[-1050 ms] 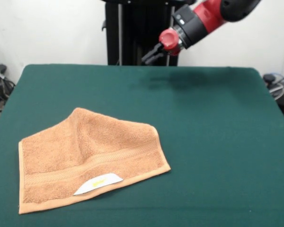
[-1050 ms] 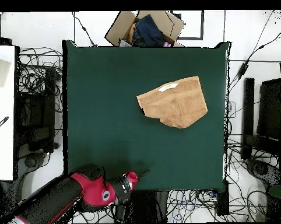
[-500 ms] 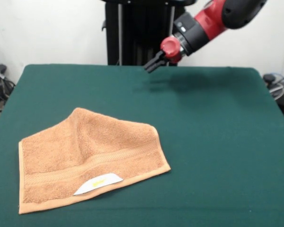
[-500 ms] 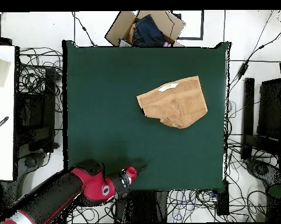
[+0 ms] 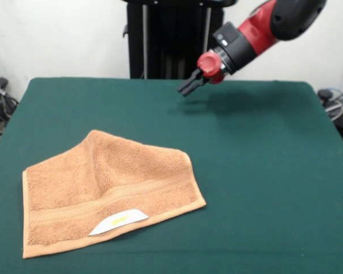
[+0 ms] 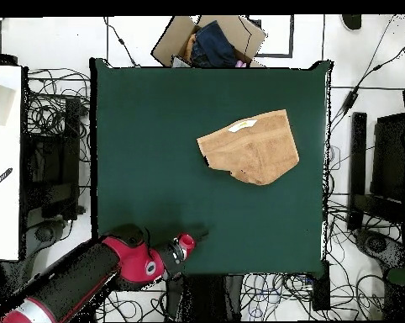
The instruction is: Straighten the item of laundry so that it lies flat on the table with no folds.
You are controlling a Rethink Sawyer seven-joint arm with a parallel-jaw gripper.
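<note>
Closest to me, at about seven o'clock on the green desk, the orange towel lies rumpled, with a ridge running up through its middle and one far corner folded in, its white label showing near the front hem and a woven band just behind that. Further back, at about one o'clock and well apart from the towel, the red and black arm slants down over the desk's far edge with its gripper hanging above the cloth, touching nothing. The gripper is spread.
</note>
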